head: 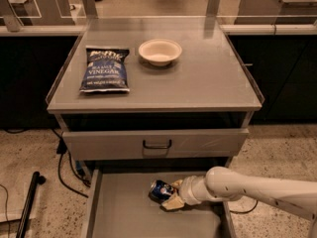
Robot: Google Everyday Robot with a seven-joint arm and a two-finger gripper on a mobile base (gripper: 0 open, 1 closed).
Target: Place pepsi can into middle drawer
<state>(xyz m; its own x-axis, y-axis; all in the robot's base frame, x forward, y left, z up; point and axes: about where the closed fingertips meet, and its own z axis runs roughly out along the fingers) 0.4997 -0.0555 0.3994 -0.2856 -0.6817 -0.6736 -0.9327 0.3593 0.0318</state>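
Observation:
The pepsi can (161, 189), blue with a silver end, lies tilted on its side inside the open middle drawer (129, 214), near the drawer's back middle. My gripper (170, 195) reaches in from the right on a white arm (247, 187) and is shut on the can, its tan fingers (173, 204) on either side of it. The can sits low, at or just above the drawer's grey floor; I cannot tell if it touches.
Above the open drawer is a shut drawer front with a black handle (157, 144). On the cabinet top lie a dark blue chip bag (105, 69) and a white bowl (159, 51). A black pole (28, 202) and cables lie on the floor at left.

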